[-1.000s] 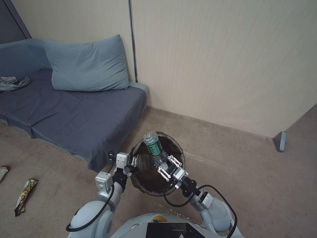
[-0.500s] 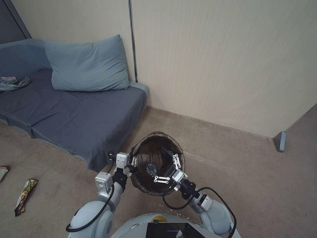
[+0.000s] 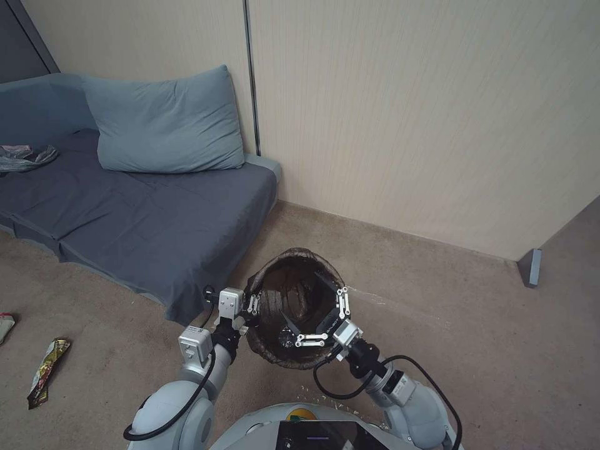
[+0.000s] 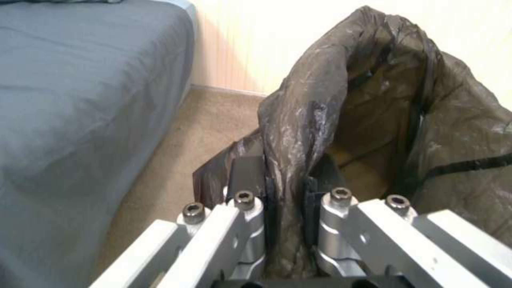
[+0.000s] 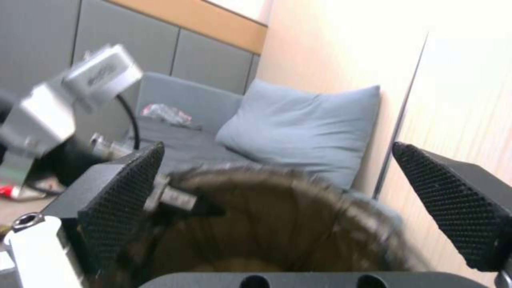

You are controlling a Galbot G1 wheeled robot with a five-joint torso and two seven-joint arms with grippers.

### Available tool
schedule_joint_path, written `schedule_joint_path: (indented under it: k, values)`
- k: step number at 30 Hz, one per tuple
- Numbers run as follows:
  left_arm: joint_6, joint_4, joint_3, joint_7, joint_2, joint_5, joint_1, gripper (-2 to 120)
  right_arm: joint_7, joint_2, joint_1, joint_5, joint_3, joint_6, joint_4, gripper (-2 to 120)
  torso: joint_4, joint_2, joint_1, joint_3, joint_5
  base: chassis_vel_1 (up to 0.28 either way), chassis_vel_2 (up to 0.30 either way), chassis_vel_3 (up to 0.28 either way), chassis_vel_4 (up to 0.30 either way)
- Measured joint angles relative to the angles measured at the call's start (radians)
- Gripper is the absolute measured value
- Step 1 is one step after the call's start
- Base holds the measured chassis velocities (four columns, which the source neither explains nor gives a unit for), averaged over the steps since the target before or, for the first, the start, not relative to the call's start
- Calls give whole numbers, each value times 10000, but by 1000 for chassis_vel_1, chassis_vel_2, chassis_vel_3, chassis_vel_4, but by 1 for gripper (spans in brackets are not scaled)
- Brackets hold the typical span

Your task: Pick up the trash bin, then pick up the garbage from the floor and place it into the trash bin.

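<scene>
— What's lying around you?

— A grey sofa with a pillow is filling the upper left; a snack wrapper is lying on the carpet at lower left, well apart.

— And your bin?

— The trash bin is hanging at lower centre, mouth tilting toward you. Your left gripper is clamping its bag-lined rim; your right gripper is hovering over the mouth, jaws spread, holding nothing.
</scene>
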State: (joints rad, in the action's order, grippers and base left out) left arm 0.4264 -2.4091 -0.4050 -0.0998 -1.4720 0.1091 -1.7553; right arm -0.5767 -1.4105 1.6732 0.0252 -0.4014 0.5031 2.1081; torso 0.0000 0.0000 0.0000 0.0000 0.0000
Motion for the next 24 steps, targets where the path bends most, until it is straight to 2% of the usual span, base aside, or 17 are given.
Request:
schedule_joint_path:
  k: [10,12,13,15,16,18,19,22,24]
  values:
    - [-156,2,-80,9,-15,-74,-8,7,1002,-175,-28,776,-553,-204,1115,100,1,0,0,0,1,0,0,0,0]
    - [-216,22,-100,17,-17,-74,-23,7,1949,-370,-34,1030,-771,-366,1510,100,1,0,0,0,0,0,0,0,0]
    - [-216,22,-100,17,-17,-74,-23,7,1949,-370,-34,1030,-771,-366,1510,100,1,0,0,0,0,0,0,0,0]
    - [-293,81,-128,17,-24,-90,-20,7,2962,-593,-18,1069,-996,-597,1780,100,0,0,0,0,1,0,0,0,0]
    - [-293,81,-128,17,-24,-90,-20,7,2962,-593,-18,1069,-996,-597,1780,100,0,0,0,0,1,0,0,0,0]
    - [-407,248,-221,19,-37,-129,79,7,4553,-915,44,1020,-1388,-919,1921,100,0,0,0,0,1,0,0,0,0]
    - [-407,248,-221,19,-37,-129,79,7,4553,-915,44,1020,-1388,-919,1921,100,0,0,0,0,1,0,0,0,0]
    - [-414,470,-326,29,-21,-54,375,7,5870,-1052,-115,785,-1717,-1053,1267,100,0,0,0,0,0,0,0,0,0]
    - [-431,493,-348,30,-16,-53,384,7,6049,-1079,-135,703,-1773,-1049,1113,100,0,0,0,1,1,0,0,0,0]
